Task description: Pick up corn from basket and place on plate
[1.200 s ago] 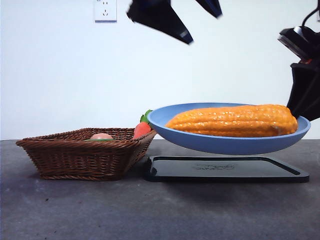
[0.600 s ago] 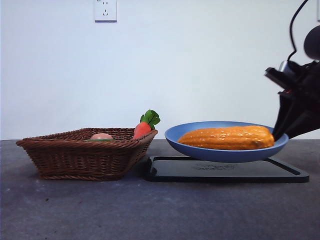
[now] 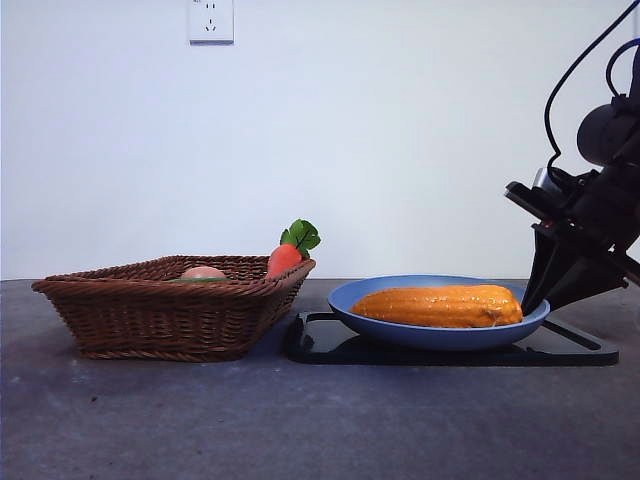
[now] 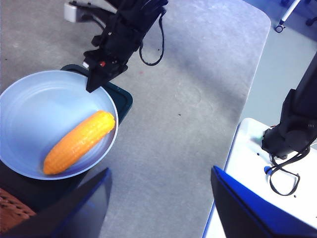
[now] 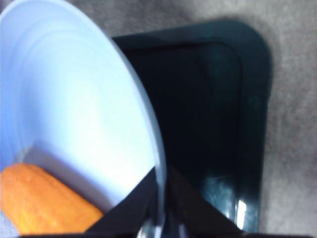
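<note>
The orange-yellow corn [image 3: 440, 306] lies lengthwise in the blue plate [image 3: 345, 296], which rests on the black tray [image 3: 585, 351]. My right gripper [image 3: 534, 300] is shut on the plate's right rim; its wrist view shows the jaws pinching the plate's rim [image 5: 148, 134] beside the corn [image 5: 44, 203]. The wicker basket [image 3: 150, 320] stands to the left. My left gripper [image 4: 158, 198] hangs open high above the table, looking down on the corn [image 4: 79, 141], the plate [image 4: 34, 109] and the right gripper [image 4: 95, 83].
A small carrot [image 3: 285, 258] and a round peach-coloured item [image 3: 203, 272] lie in the basket. The tray [image 5: 213, 124] extends past the plate. A wall socket [image 3: 211, 20] is on the back wall. A white arm base [image 4: 247, 163] stands off the table's edge.
The right gripper has lowered the plate with the corn from the air down onto the black tray. The left gripper's jaws have left the top of the front view.
</note>
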You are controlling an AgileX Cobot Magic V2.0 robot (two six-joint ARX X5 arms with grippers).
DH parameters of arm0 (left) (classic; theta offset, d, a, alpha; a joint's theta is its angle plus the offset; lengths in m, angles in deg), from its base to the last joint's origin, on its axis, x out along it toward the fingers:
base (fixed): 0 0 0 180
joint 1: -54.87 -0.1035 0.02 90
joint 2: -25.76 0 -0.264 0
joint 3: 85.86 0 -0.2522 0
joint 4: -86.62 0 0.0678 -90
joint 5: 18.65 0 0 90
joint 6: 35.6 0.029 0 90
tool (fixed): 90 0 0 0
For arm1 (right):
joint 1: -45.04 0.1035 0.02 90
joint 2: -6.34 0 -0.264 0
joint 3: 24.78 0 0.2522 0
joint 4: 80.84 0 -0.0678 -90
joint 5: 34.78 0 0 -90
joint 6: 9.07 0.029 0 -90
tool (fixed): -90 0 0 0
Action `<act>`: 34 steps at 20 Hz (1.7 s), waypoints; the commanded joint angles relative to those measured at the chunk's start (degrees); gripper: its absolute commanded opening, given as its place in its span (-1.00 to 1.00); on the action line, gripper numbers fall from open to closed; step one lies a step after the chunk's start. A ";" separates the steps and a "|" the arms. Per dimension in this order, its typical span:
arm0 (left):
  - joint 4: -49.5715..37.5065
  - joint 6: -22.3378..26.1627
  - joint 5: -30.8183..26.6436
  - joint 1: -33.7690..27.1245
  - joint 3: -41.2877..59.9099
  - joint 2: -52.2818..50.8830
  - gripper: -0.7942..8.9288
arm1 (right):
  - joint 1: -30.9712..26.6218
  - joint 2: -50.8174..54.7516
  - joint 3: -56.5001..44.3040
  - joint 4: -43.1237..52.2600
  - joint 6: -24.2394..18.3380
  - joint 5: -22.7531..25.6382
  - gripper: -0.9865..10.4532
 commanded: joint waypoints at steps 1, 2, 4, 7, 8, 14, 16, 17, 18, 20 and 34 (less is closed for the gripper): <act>-0.42 -0.52 -0.13 0.46 -1.27 0.24 -0.17 | 0.07 -1.11 1.22 0.70 0.55 -0.35 -0.81; -0.44 -0.52 -0.13 0.46 -1.27 0.24 -0.17 | 0.07 -1.11 1.22 0.68 0.52 -0.33 -0.76; -0.44 -0.50 -0.13 0.46 -1.27 0.24 -0.17 | 0.07 -1.11 1.22 0.66 0.52 -0.37 -0.59; -0.46 -0.46 -0.13 0.46 -1.27 0.24 -0.17 | 0.00 -1.07 1.22 0.02 0.50 -0.52 -0.45; -0.44 -0.46 -0.13 0.46 -1.27 0.24 -0.17 | -0.11 -0.85 1.22 -0.79 0.33 -0.50 -0.45; -0.42 -0.35 -0.13 0.02 -1.27 0.24 -0.17 | -1.57 5.84 1.22 -5.88 -1.88 -0.31 -0.45; -0.42 -0.17 -0.15 -0.52 -1.27 0.24 -0.17 | -1.97 10.36 1.22 -8.44 -3.10 -0.35 -0.45; -0.39 0.07 -0.15 -0.70 -1.27 0.24 -0.17 | -1.95 12.55 1.22 -10.03 -3.89 -0.55 -0.45; -0.31 0.26 -0.15 -0.98 -1.27 0.24 -0.17 | -1.90 15.21 1.22 -12.63 -5.16 -1.09 -0.45; -0.24 0.39 -0.17 -1.90 -1.27 0.26 -0.17 | -1.49 20.31 1.22 -17.25 -7.32 -2.27 -0.45; 4.66 2.38 -0.17 -10.80 -1.25 1.88 -0.42 | 15.80 50.49 -8.02 -26.51 -8.52 9.29 -0.49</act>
